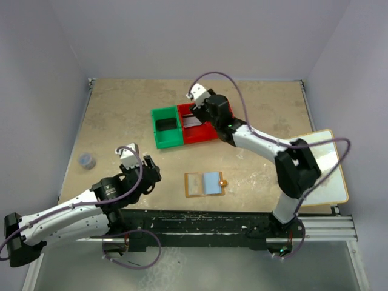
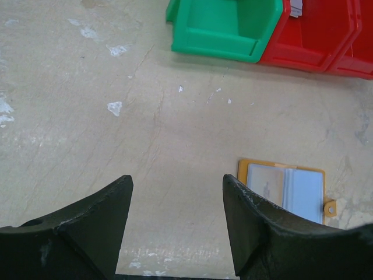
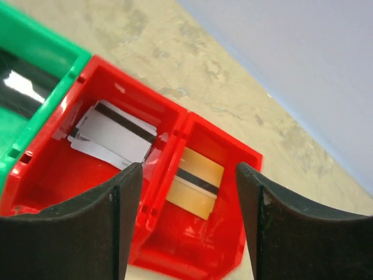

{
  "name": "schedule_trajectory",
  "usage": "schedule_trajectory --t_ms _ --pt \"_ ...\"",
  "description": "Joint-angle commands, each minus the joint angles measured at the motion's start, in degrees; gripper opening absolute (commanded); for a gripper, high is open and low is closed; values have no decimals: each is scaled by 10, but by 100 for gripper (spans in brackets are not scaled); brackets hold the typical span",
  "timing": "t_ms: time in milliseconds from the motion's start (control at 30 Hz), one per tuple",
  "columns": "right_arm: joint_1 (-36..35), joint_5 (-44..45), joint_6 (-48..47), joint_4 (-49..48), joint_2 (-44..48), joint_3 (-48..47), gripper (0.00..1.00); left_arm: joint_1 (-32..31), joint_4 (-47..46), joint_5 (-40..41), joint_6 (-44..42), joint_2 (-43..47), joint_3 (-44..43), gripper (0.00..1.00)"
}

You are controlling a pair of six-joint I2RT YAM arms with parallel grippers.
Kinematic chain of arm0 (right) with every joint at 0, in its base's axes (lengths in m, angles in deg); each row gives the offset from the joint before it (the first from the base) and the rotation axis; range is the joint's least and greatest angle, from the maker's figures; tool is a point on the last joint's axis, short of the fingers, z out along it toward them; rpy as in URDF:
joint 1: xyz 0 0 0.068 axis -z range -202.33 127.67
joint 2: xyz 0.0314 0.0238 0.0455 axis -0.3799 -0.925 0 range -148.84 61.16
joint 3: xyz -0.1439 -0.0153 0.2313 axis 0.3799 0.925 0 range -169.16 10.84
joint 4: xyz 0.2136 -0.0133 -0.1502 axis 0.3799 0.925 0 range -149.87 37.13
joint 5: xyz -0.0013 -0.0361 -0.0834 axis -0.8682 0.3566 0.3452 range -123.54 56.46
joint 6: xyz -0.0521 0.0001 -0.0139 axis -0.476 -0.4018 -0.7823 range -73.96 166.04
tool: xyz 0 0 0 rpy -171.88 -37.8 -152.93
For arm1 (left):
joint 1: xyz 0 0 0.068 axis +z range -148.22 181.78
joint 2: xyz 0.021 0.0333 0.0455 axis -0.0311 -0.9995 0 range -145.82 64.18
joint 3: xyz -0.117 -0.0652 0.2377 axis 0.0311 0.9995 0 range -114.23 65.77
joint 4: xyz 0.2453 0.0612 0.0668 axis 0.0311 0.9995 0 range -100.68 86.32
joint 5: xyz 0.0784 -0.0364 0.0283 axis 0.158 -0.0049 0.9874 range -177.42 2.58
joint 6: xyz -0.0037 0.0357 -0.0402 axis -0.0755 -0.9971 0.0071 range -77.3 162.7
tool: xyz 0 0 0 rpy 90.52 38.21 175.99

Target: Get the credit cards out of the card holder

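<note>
Right wrist, gold-tan card [image 3: 196, 192] in red bin [image 3: 201, 256], approx. under spread pincer [image 3: 187, 174]

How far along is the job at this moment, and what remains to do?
Done: pale grey-white cards lie in one red bin, a gold-tan card in the neighbouring one. In hand: nothing; the right end effector hangs open above them, the left end effector open over the table near the open card holder. Left: one pocket shows a pale rectangle; whether it is a card, I cannot tell.
</note>
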Motion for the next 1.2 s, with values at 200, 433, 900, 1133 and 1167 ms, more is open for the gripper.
schedule_trajectory --t_ms 200,433,900,1133,1167 --pt "7 48 502 156 199 126 75 1 -54 -6 9 -22 24 61" --pt "-36 -46 640 155 292 262 77 1 -52 20 20 -27 29 61" --pt "-258 110 829 299 175 202 77 1 18 73 81 8 21 61" --pt "-274 111 852 336 108 163 80 1 23 72 77 35 28 62" --pt "-274 111 852 337 105 162 78 1 23 72 77 34 29 62"
